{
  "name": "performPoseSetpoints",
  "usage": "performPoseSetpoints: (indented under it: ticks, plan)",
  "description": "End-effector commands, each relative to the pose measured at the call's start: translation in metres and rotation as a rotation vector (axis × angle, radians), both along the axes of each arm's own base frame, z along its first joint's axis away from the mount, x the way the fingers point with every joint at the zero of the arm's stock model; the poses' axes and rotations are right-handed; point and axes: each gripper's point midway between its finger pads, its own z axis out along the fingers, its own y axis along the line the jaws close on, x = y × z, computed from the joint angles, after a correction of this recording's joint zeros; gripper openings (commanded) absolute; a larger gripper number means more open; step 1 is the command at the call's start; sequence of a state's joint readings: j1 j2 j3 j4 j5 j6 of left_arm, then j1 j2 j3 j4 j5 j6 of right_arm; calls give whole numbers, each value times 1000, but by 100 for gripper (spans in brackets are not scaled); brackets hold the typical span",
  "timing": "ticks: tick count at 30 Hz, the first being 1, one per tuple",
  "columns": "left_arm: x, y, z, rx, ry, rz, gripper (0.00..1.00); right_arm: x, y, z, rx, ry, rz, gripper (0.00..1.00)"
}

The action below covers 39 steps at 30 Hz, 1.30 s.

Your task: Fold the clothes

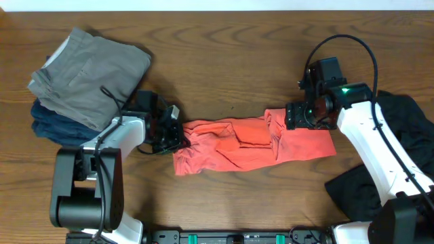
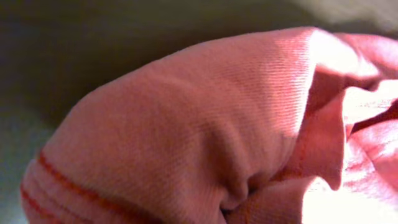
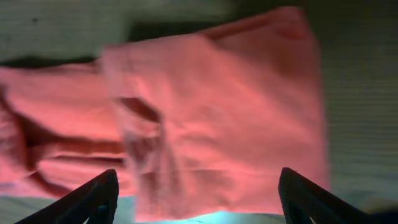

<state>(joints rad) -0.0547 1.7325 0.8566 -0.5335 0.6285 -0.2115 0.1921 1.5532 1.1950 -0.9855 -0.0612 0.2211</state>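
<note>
The crumpled coral-red cotton T-shirt (image 1: 237, 146) lies on the wooden worktop (image 1: 224, 61) between both hands. The left hand (image 1: 175, 134) grips its left end. The right hand (image 3: 198, 177) hangs spread open over its right end. A grey-khaki garment (image 1: 88, 71) on a navy garment (image 1: 51, 125) sits far left, and a black garment (image 1: 407, 115) lies right.

Stack (image 1: 85, 78) left, seemingly black garment (image 1: 418, 112) right

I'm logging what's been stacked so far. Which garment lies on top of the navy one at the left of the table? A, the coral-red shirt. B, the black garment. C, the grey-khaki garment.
C: in the overhead view the grey-khaki garment lies on the navy garment, while the coral-red shirt is mid-table and the black garment sits at the right.
</note>
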Motion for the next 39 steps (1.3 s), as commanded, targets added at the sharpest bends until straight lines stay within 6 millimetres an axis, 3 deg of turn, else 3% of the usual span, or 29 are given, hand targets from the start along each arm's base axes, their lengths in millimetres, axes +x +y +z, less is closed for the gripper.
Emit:
performPoseSetpoints:
  ticks: [1,4,6,10,13,17,26,33,39]
  plan:
    - [38,39,34,131,-106,78,6,1,-20,-4,-41,8,-79,80]
    - [50,76,60,283,-110,137,6,3,-36,-4,-56,10,-124,81]
    - [55,89,78,331,-105,156,6,3,-47,-4,-67,13,-154,83]
    - [59,86,106,325,-105,150,6,0,-63,-5,-78,28,-195,83]
    - [55,72,119,311,-86,130,6,-3,-72,-6,-81,41,-214,84]
    - [55,21,135,209,-113,43,6,-7,-78,-10,-90,54,-221,84]
    - [46,-106,148,116,-262,-144,6,-23,-78,-31,-95,105,-219,84]
    - [35,-167,149,97,-347,-211,6,-33,-77,-45,-97,134,-217,84]
    - [33,-193,135,90,-365,-251,7,-34,-64,-48,-35,139,-175,82]
